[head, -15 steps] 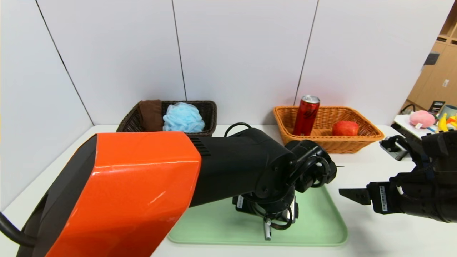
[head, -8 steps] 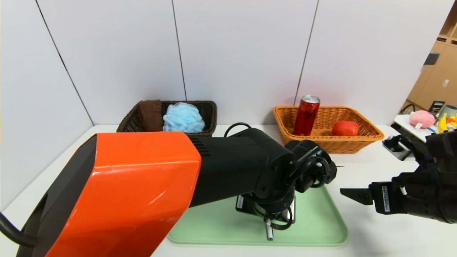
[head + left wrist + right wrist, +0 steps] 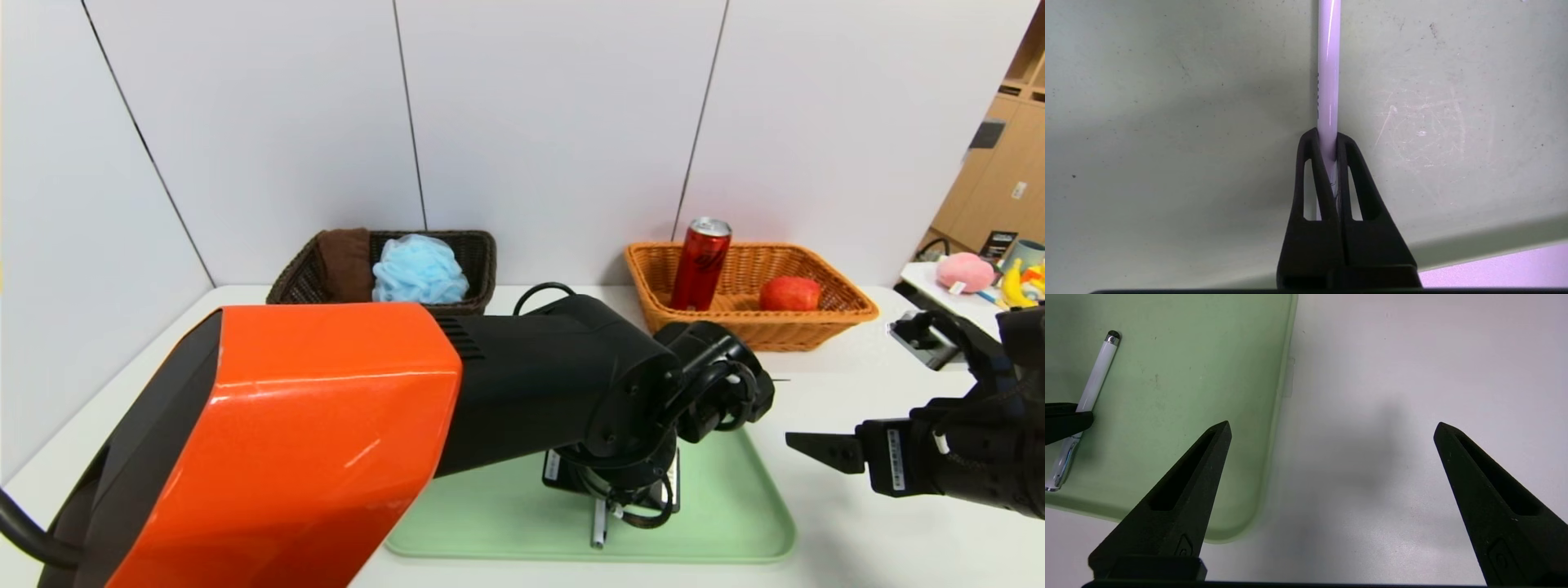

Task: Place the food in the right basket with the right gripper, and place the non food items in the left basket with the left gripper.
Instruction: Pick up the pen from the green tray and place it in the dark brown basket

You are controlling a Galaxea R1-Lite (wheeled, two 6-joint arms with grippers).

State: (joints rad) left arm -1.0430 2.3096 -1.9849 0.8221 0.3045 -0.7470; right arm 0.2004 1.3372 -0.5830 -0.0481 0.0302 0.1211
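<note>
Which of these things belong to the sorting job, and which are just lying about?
Job: pen in left gripper; open right gripper; towel, bath sponge, dark basket; can, apple, orange-tan basket; green tray.

Lying about: pink plush, banana.

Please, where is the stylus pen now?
The stylus pen lies on the green tray, between the left end effector's closed fingertips, as the left wrist view shows.
</note>
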